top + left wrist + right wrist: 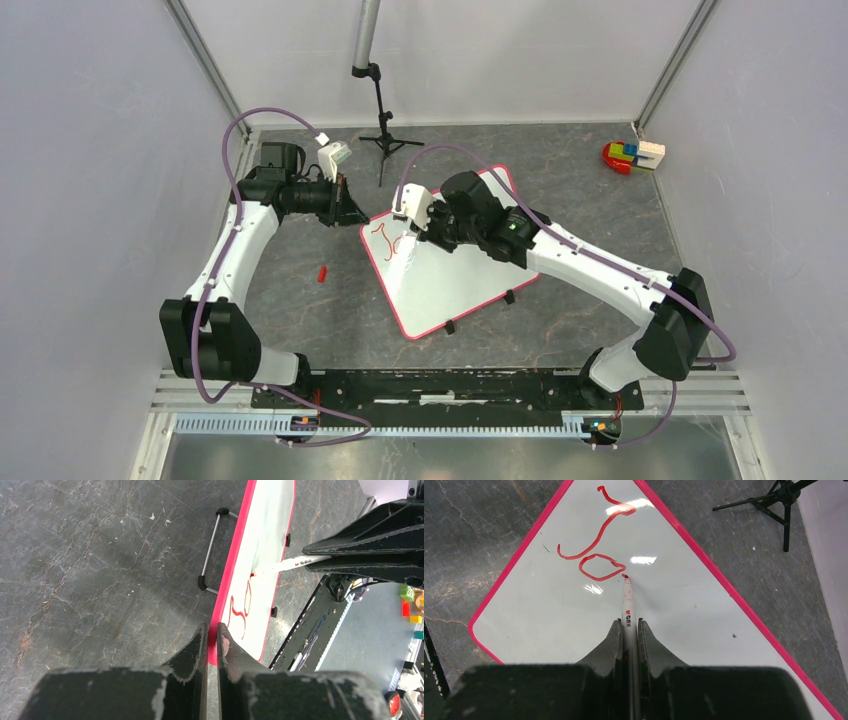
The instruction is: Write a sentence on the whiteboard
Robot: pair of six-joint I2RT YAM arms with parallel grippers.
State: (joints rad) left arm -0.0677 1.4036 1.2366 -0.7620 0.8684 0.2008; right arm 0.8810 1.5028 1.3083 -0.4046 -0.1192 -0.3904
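Observation:
The whiteboard, white with a red-pink frame, lies tilted on the grey table; it also shows in the left wrist view and the right wrist view. My left gripper is shut on the board's red frame edge at its left corner. My right gripper is shut on a white marker whose red tip touches the board just right of the red strokes. The sentence is a long curved stroke and a small loop.
A red marker cap lies on the table left of the board. A black tripod stand is at the back. Coloured toy blocks sit at the far right corner. The board's black clip feet face the near side.

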